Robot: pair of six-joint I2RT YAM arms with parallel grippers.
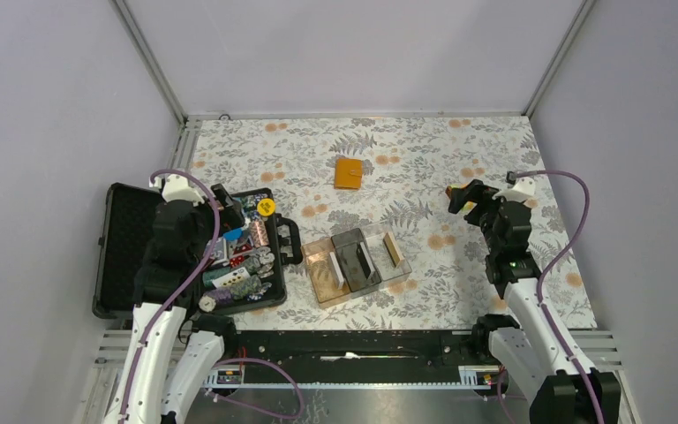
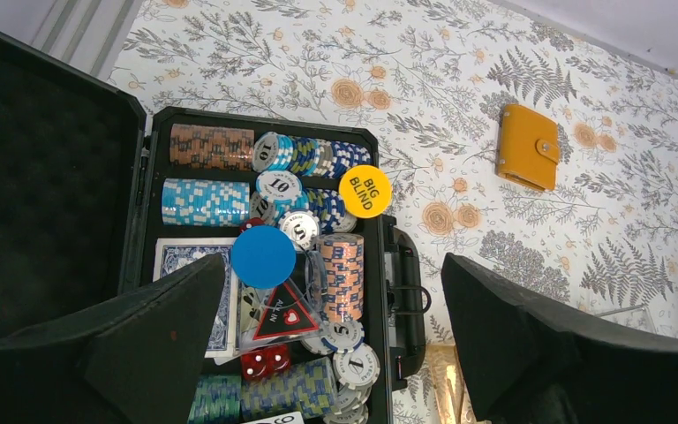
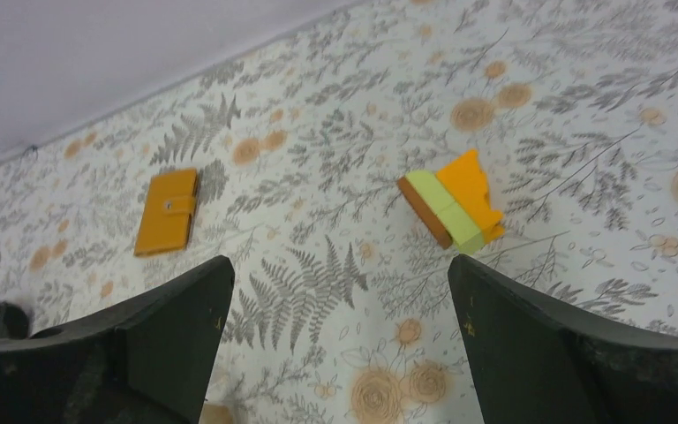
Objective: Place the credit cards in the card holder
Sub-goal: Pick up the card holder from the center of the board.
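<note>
**Fig.** Both tools are empty, jaws spread wide. The left tool (image 2: pixel 334 265) hangs above the open black case (image 2: pixel 53 177) of poker chips. The right tool (image 3: pixel 340 265) hangs near an orange-and-green block (image 3: pixel 455 208). The card holder (image 1: pixel 348 173) lies shut at the far middle of the table (image 1: pixel 459 150), well apart from both. The credit cards are probably the pale slips in the clear tray (image 1: pixel 357 265), though the view is coarse. Risks: the blue deck (image 2: pixel 185 256) being mistaken for them, and thin cards slipping from the grip. The table has a floral cover, and plain grey walls (image 1: pixel 362 53) enclose it.

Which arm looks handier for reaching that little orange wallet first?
Probably right, narrowly. The right gripper, open, faces the card holder with only tablecloth between. The left gripper, also open, hangs over the crowded chip case, about as near.
</note>
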